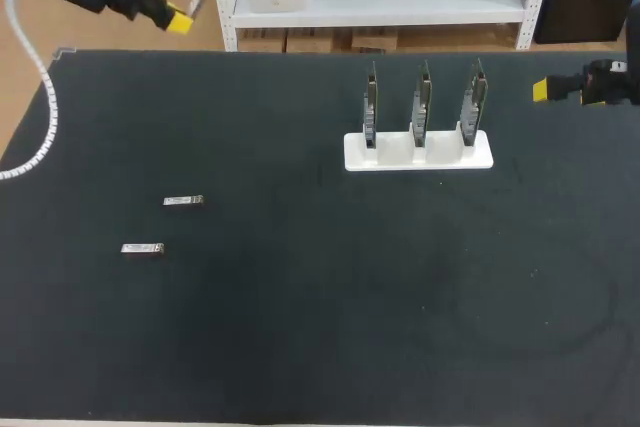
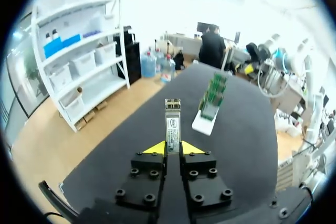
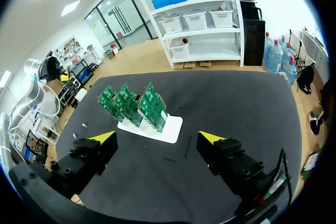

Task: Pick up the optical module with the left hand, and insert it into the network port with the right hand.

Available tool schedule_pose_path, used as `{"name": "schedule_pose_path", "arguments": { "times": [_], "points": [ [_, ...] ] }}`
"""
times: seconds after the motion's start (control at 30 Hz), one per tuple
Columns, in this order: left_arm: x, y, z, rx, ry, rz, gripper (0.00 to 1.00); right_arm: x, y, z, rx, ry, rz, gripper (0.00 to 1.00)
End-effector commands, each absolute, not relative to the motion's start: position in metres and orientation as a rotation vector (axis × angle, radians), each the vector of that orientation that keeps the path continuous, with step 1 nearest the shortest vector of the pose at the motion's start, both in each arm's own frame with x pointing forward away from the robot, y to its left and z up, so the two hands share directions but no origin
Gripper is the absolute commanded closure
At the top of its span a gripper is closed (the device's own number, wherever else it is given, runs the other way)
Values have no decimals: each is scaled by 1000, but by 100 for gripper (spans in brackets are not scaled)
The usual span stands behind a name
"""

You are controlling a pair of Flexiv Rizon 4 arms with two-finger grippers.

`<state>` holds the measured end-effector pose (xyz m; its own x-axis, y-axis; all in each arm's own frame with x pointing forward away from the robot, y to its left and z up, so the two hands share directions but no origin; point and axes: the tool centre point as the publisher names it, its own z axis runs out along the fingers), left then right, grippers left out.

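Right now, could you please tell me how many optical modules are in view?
3. One module is clamped in the left tool. Two lie apart on the table, toward its left: one farther back, one nearer. None seems hidden.

The table [image 1: 300,327] has a plain black, matte surface with no pattern. In the upper right of the head view, a white stand [image 1: 418,152] carries three circuit boards [image 3: 131,103], which are green with small dark parts. At the left of the frame, a loose module [image 1: 184,201] and a second loose module [image 1: 143,248] are silver-grey. The optical module [image 2: 172,124] is silver with a white label. The left gripper [image 2: 173,148] and the right gripper [image 3: 157,139] have black bodies and bright yellow tips. A ribbed white hose [image 1: 52,107] is at the left edge.
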<state>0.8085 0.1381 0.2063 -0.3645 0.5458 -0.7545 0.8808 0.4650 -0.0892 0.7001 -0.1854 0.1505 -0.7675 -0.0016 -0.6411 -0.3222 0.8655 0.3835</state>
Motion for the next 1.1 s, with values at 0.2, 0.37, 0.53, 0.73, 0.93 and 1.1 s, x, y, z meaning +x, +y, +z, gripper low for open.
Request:
{"name": "schedule_pose_path", "arguments": {
  "times": [0.2, 0.37, 0.53, 0.73, 0.93, 1.1],
  "points": [
    [793, 116, 220, 952, 1654, -848, 100, 699, -185, 151, -231, 2376, 633, 0],
    [792, 96, 222, 1029, 1627, -878, 100, 699, -185, 151, -231, 2376, 633, 0],
    [792, 79, 224, 1076, 1603, -899, 100, 699, -185, 151, -231, 2376, 633, 0],
    [785, 56, 224, 1155, 1570, -938, 100, 699, -185, 151, -231, 2376, 633, 0],
    [774, 35, 225, 1201, 1544, -993, 100, 699, -185, 151, -231, 2376, 633, 0],
    [766, 17, 222, 1222, 1530, -1039, 100, 699, -185, 151, -231, 2376, 633, 0]
  ]
}}
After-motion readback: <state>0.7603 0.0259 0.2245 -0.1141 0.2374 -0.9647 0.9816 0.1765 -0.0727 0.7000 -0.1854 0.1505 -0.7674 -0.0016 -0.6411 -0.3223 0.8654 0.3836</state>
